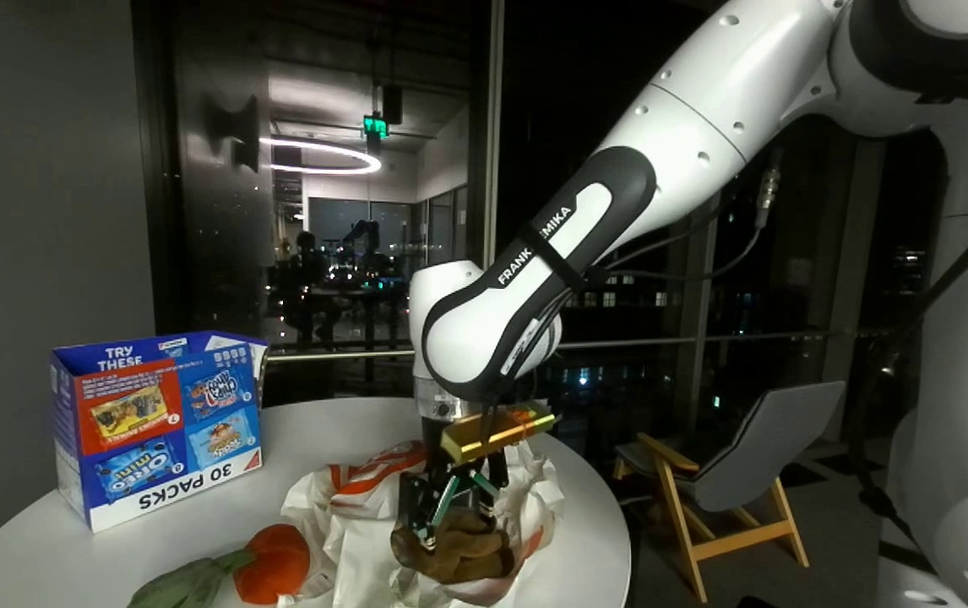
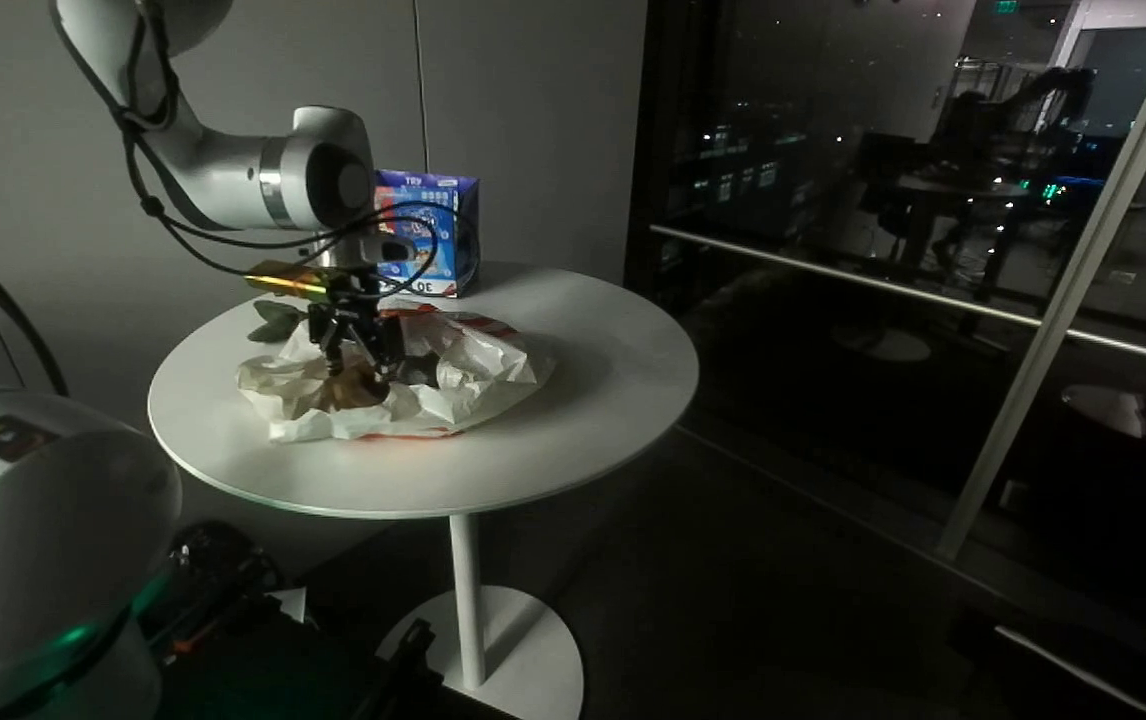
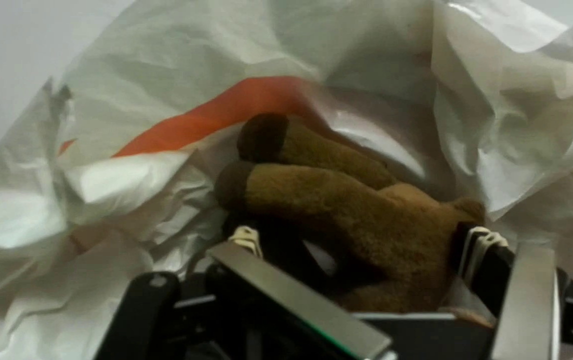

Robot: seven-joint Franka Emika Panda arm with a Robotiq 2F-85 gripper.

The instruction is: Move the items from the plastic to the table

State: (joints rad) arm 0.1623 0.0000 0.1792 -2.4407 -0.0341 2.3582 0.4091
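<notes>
Where the crumpled white plastic bag (image 3: 356, 45) spreads over the table (image 2: 603, 400), I see the brown plush toy (image 3: 326, 195) lying in the bag's hollow, its two dark-tipped limbs pointing left in the wrist view beside the bag's orange stripe, its long axis slanting from those tips to the body at lower right. My hand (image 3: 366, 245) is down among the bag's folds with fingers spread wide astride the toy, and I can't tell whether either one presses on it; the snack box (image 1: 171, 435) stands apart from the bag.
</notes>
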